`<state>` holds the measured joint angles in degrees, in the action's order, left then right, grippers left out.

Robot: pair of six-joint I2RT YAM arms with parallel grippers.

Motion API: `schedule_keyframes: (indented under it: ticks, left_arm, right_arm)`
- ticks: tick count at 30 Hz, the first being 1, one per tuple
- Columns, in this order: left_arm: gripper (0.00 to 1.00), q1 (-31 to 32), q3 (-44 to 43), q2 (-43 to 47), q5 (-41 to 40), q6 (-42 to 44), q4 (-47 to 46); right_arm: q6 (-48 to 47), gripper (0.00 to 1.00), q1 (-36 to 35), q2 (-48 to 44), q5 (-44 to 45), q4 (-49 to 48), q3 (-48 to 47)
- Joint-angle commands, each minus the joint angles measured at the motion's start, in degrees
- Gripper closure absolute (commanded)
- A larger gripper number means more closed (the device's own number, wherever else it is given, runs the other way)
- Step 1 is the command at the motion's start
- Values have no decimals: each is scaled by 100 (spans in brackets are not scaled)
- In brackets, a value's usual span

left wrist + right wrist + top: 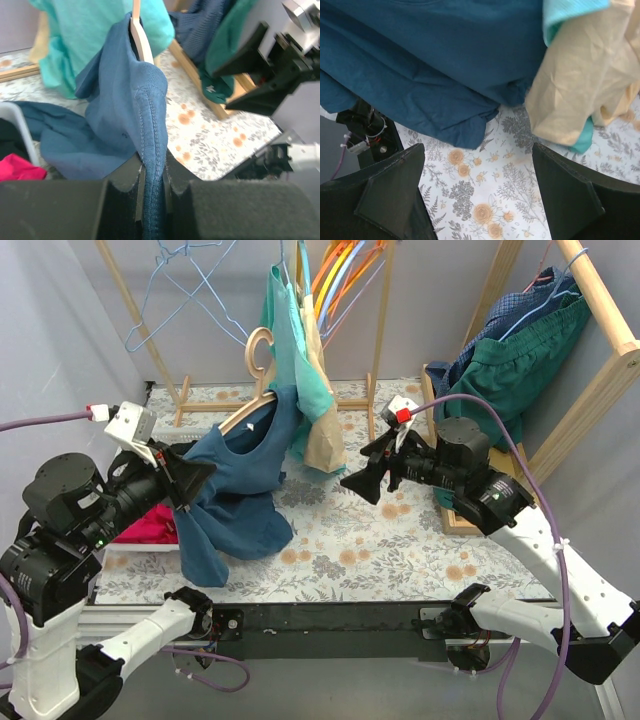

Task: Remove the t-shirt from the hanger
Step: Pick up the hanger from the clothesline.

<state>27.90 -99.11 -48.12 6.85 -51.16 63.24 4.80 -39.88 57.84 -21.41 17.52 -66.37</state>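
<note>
While the left hand (pixel 152 185) pinches it, the t-shirt (pixel 125 110) (blue) hangs.

Left arm raised off its base, forearm angled inward toward centre. Left end effector (pixel 190 480) has its jaws pinched tight on a fold of the blue t-shirt (pixel 240 470), cloth running up between the fingers. Right arm's elbow is out to the side, wrist pointing inward. Right end effector (pixel 372 468) has its jaws spread wide, nothing between them.
</note>
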Motion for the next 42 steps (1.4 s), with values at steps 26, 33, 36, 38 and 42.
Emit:
schedule_keyframes:
  ticks: [26, 33, 36, 38, 42]
  left_arm:
    - [100, 5, 153, -207, 2742, -44, -1446]
    - [100, 5, 1877, 294, 3506, 193, -2088]
    - [100, 5, 2246, 487, 3797, 386, -2167]
    - [100, 14, 2308, 531, 3859, 475, -2071]
    - [100, 5, 2527, 663, 3981, 571, -1956]
  right_arm:
    - [-1183, 4, -20, -1179, -303, -125, -861]
    - [-1192, 4, -20, -1048, -250, -248, -623]
    - [-982, 14, -20, -1029, -127, -589, -351]
    - [-841, 20, -20, -1117, -205, -836, 77]
    - [-594, 20, -20, -1380, -250, -1180, 677]
